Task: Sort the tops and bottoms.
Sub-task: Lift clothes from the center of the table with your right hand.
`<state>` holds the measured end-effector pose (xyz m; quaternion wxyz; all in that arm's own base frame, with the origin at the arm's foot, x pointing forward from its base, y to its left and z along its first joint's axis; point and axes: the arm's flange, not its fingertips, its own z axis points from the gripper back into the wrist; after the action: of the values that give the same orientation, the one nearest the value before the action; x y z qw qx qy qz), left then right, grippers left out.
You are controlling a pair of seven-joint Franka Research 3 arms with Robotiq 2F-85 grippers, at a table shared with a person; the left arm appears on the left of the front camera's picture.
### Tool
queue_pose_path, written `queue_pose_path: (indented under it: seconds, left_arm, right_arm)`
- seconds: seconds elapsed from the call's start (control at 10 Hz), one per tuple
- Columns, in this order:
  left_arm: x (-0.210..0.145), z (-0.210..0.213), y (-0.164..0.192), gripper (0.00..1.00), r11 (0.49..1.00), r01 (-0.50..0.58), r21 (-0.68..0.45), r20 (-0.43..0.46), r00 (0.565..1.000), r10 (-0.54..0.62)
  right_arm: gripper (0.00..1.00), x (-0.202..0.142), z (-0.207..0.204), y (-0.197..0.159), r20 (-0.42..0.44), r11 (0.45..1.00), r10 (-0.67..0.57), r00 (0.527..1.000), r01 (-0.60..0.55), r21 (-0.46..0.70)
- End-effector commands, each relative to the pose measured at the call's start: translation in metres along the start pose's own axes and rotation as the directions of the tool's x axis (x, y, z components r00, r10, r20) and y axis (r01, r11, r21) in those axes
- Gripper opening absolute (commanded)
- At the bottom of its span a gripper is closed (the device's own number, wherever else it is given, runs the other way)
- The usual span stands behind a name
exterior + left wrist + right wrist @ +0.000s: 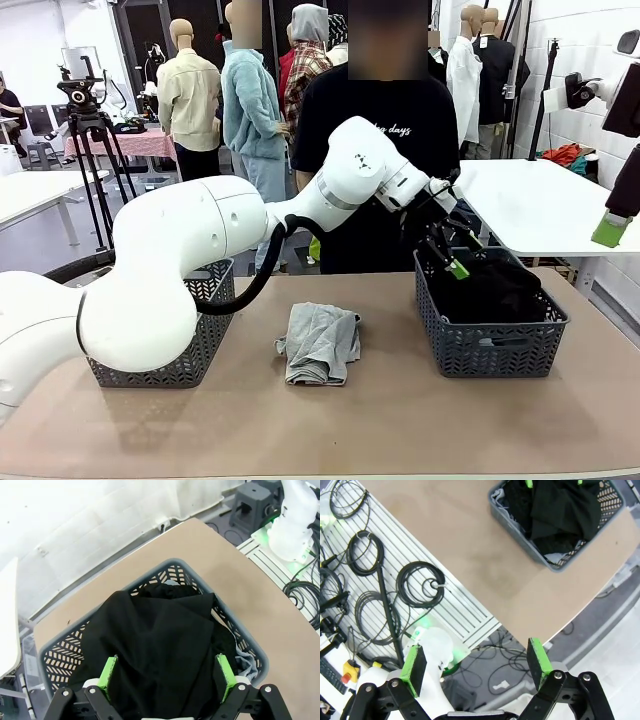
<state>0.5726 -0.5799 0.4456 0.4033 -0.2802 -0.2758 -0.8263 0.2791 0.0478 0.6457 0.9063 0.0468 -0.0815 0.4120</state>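
1. Left hand [447, 250] hangs over the right basket [490, 345], fingers spread, gripping nothing; black garment [160, 650] lies heaped inside.
2. Risk: fabric catching a green pad when the arm lifts would drag it back out.
3. Grey garment [320, 343] lies mid-counter [400, 430], unsorted.
4. Right hand [476, 666] hangs open and empty, off the counter's right.

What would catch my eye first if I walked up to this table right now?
Probably the big white left arm sweeping across the table, its open gripper poised over a grey basket heaped with black clothes. Next, a crumpled grey garment lying alone mid-table, and a person in a black T-shirt standing just behind.
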Motion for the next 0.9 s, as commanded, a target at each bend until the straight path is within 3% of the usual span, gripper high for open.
queue_pose_path:
  seconds: [0.0, 0.2, 0.3, 0.5, 0.6, 0.8]
  left_arm:
    - [0.012, -0.012, -0.034, 0.97, 0.999, 0.037, -0.011, -0.010, 0.999, -0.037]
    - [0.071, -0.006, -0.069, 0.97, 0.998, -0.024, -0.056, -0.182, 0.983, 0.014]
    - [0.084, 0.014, -0.081, 0.97, 0.995, -0.096, -0.029, -0.276, 0.957, 0.084]
    - [0.096, 0.061, -0.097, 0.97, 0.985, -0.150, 0.090, -0.351, 0.920, 0.173]
    - [0.102, 0.081, -0.103, 0.97, 0.966, -0.215, 0.141, -0.379, 0.890, 0.254]
    - [0.101, 0.120, -0.125, 0.97, 0.875, -0.385, 0.293, -0.418, 0.772, 0.480]
  right_arm:
    - [1.00, 0.002, 0.001, 0.001, -0.010, 1.000, -0.014, 1.000, 0.014, -0.002]
    - [1.00, 0.002, 0.001, 0.001, -0.010, 1.000, -0.014, 1.000, 0.014, -0.002]
    - [1.00, 0.002, 0.001, 0.001, -0.010, 1.000, -0.014, 1.000, 0.014, -0.002]
    - [1.00, 0.002, 0.001, 0.001, -0.010, 1.000, -0.014, 1.000, 0.014, -0.002]
    - [1.00, 0.002, 0.001, 0.001, -0.010, 1.000, -0.014, 1.000, 0.014, -0.002]
    - [1.00, 0.002, 0.001, 0.001, -0.010, 1.000, -0.014, 1.000, 0.014, -0.002]
